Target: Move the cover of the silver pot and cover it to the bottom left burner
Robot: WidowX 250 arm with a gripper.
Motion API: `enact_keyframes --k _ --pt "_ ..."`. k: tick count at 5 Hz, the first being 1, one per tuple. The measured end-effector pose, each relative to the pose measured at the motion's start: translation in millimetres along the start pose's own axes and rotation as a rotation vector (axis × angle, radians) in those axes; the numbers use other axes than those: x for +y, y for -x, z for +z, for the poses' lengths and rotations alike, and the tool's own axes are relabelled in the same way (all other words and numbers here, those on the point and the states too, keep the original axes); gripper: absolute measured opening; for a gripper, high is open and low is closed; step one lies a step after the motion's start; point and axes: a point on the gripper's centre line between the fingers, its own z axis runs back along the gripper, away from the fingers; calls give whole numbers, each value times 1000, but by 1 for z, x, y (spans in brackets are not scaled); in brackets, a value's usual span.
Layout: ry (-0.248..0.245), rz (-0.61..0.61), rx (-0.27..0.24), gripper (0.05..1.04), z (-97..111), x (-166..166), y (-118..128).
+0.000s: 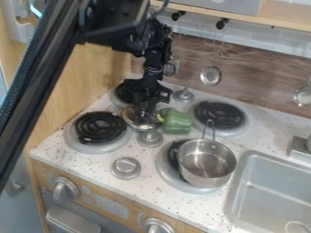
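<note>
- Pot: the silver pot [207,164] stands upright on the near right burner [166,169], offset toward the right of its coil. Its top is uncovered and its bare metal interior faces up. The loop handle [209,130] points to the far side.
- Lid: the silver lid [135,122] is between the near left burner [72,138] and the green bell pepper [177,122], directly below the claw.
- Claw: the gripper [143,113] points down at the lid and partly hides it. Whether it is wide, narrow or holding the lid cannot be told.
- Near left burner: the black coil is exposed, in a round grey pan.
- Sink: the grey basin [271,193] is set into the counter at the right, near the pot. A metal fitting [298,148] is at its far edge.
- Obstacles: the pepper lies just right of the lid, between it and the far right burner [220,114]. A round grey knob [149,138] is on the near side of the lid; a second knob [126,168] is farther near and left.
- Far side: the far left burner [123,93] is partly behind the arm. A third knob [183,94] is to its right. A slotted utensil [211,75] hangs at the wall.
</note>
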Motion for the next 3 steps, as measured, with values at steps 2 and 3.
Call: enact_keyframes --k 2,3 --pt "50 8 -34 241 21 6 1" --pt "92 39 -84 241 43 16 2"
